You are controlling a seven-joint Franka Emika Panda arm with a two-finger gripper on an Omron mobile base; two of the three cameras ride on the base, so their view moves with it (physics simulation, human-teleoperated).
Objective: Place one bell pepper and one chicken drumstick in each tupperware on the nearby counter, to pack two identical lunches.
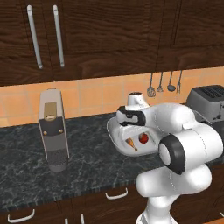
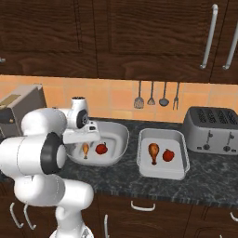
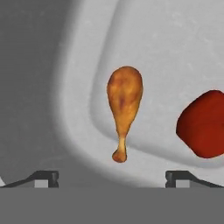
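Observation:
The rounder tupperware tub [image 2: 119,131] [image 1: 114,133] holds a chicken drumstick [image 3: 124,98] [image 2: 85,149] [image 1: 131,143] and a red bell pepper [image 3: 203,124] [image 2: 101,148] [image 1: 143,138] side by side. My gripper [image 3: 113,178] hangs over this tub, open, fingertips wide apart with nothing between them. The drumstick lies free on the tub floor, bone tip towards the fingers. To the right, the rectangular tupperware tray [image 2: 178,137] holds another drumstick [image 2: 154,151] and another pepper [image 2: 168,155]. Both containers stand on the dark marbled counter [image 2: 204,183].
A silver four-slot toaster [image 2: 213,129] [image 1: 208,103] stands at the counter's right end, close to the tray. A tall coffee machine [image 1: 53,129] stands to the left of the tub. Utensils [image 2: 157,96] hang on the tiled wall behind.

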